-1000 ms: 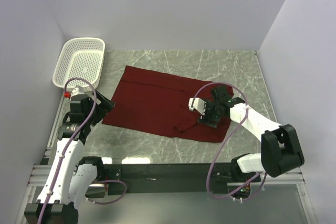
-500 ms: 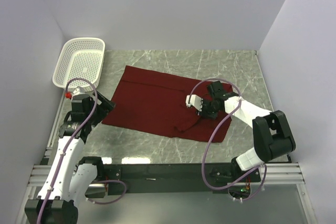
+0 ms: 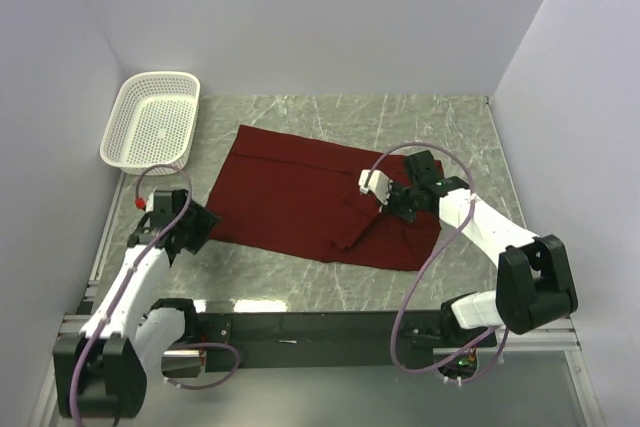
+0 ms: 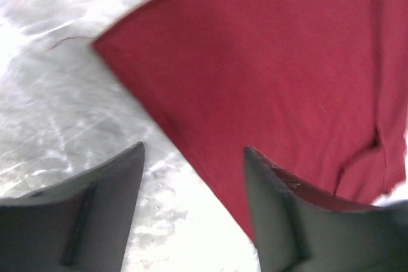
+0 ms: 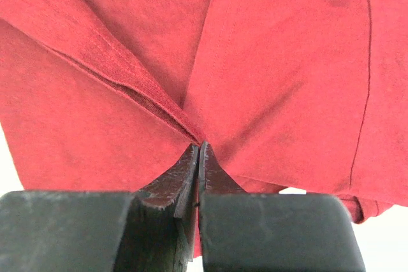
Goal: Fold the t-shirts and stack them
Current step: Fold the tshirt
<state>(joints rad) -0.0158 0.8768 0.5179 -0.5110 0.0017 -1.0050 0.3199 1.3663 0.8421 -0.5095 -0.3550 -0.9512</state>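
Firstly, at the far left corner of the grey marble surface (image 3: 440,122) we saw the white mesh basket (image 3: 150,132), standing well apart from the cloth. Nearer to us along the left edge, the left arm (image 3: 125,287) reached up from its base, and the left gripper (image 3: 203,224) hung just beside the near left corner of the t-shirt (image 3: 290,192). In the left wrist view the gripper (image 4: 192,151) was released: its two dark fingers (image 4: 89,214) stood wide apart and clasped nothing, with bare marble under one and the maroon hem under the other. We could not tell whether that second finger touched the fabric.

Moving on, the t-shirt lay spread across the middle of the surface as a broad, roughly rectangular sheet, slightly skewed, its left end near the left edge and its right end short of the right edge. A straight fold line ran along its far side, and a loose flap showed near its near edge.

Further right, the right gripper (image 3: 383,211) was over the right-hand part of the shirt. In the right wrist view the gripper (image 5: 199,149) was clenched, its dark fingertips (image 5: 185,170) pressed together on a raised ridge of the maroon cloth, which creased toward the pinch. Behind it, the right arm (image 3: 490,232) stretched back to its base at the near right corner.
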